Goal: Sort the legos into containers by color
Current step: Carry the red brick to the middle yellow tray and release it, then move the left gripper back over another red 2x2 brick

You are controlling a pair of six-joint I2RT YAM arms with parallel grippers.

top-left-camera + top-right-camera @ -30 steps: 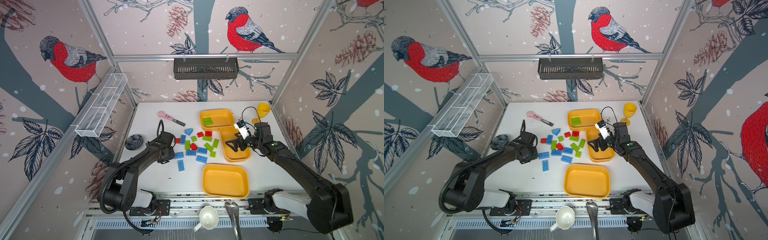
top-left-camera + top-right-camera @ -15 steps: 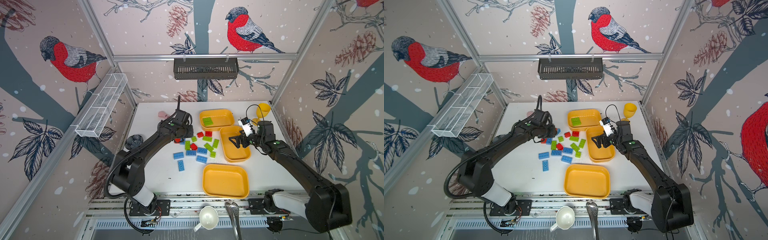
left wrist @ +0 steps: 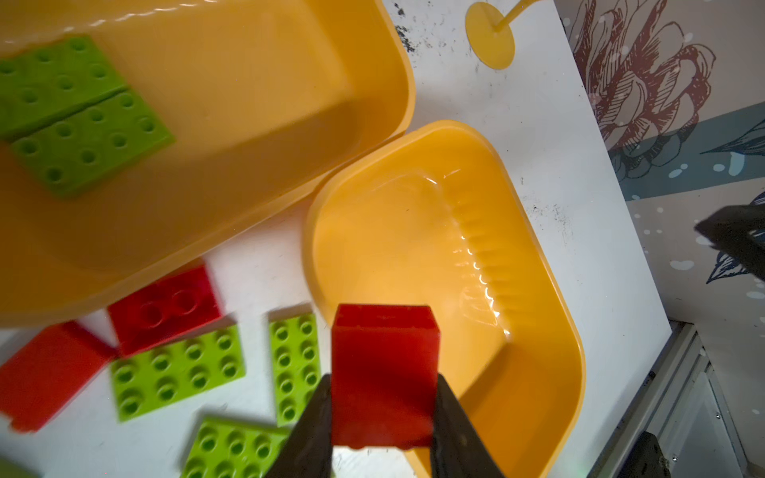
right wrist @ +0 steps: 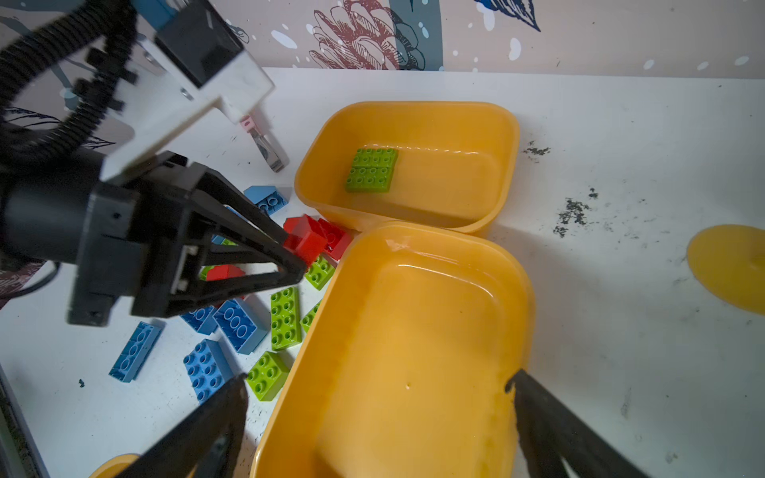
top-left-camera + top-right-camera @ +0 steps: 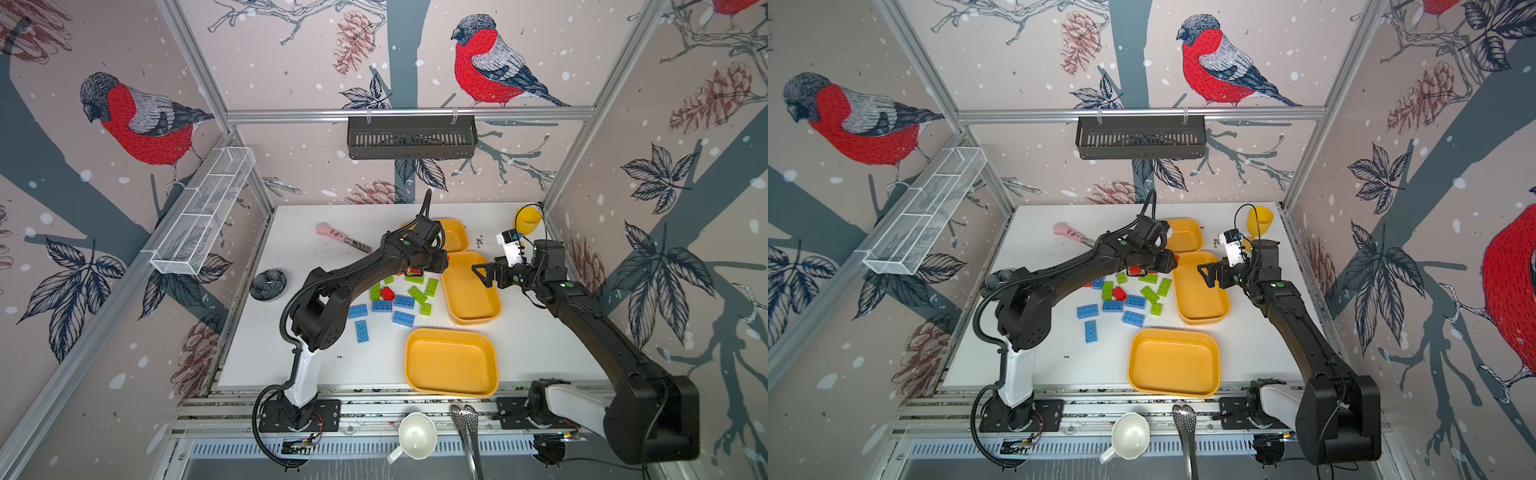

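- Left wrist view: left gripper clamps red brick; it has crossed lego pile to middle tray rim.
- Tray bare; right gripper above it, jaws wide, empty.

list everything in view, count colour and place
trays: three, yellow-orange, right side of table
green bricks: two in far tray, several loose mid-table
blue bricks: several, light blue, loose mid-table
red bricks: a few, loose mid-table
goblet: one, yellow, far right corner
pink-handled tool: one, back of table
dish: one, dark grey, left edge
wire basket: one, white, left wall
rack: one, black, back wall
cup: one, white, front rail
slotted utensil: one, metal, front rail
left gripper: black, shut on red brick at middle tray rim
right gripper: black, open, above middle tray
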